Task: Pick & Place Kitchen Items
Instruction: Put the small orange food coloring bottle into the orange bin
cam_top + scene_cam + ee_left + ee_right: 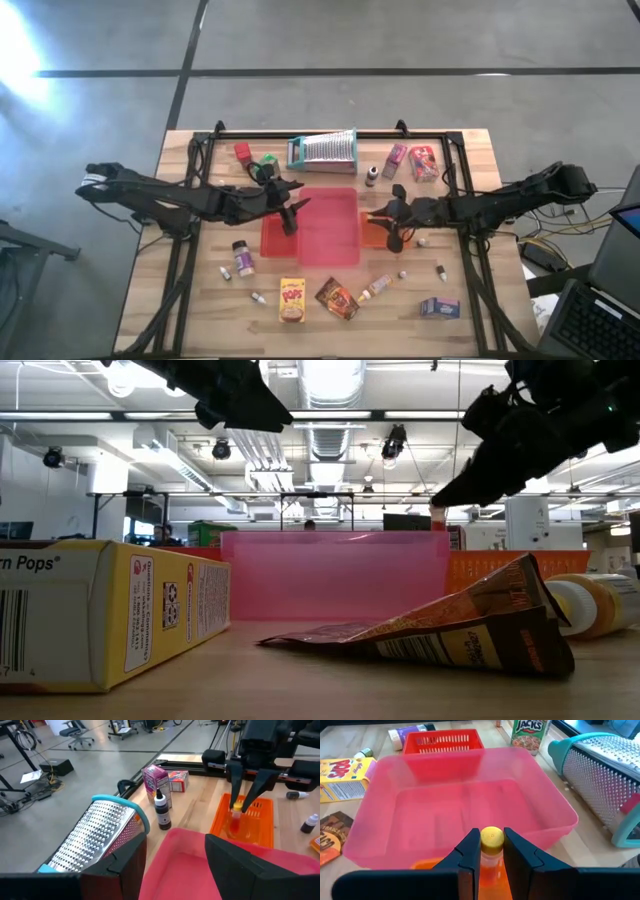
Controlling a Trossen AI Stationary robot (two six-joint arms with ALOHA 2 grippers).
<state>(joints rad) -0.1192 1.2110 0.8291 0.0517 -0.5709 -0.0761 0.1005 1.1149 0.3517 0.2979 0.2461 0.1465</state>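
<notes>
Clamped between the right end effector's [492, 851] fingers sits a small yellow-capped bottle [492, 840], hanging over the orange tray [263, 817] beside the pink bin [465, 805]; left end effector [175, 865] hovers at the bin's other side, half-open and empty; yellow box [291, 300] and brown packet [337, 298] wait on the bench [200, 300]; the grip is only at the bottle's neck, so I'd judge a swing could twist it loose, or a low carry could clip the bin's wall.

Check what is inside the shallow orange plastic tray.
A small yellow-capped bottle hangs over it, clamped by the right gripper. The orange tray floor under the bottle is hidden; no item shows inside.
</notes>
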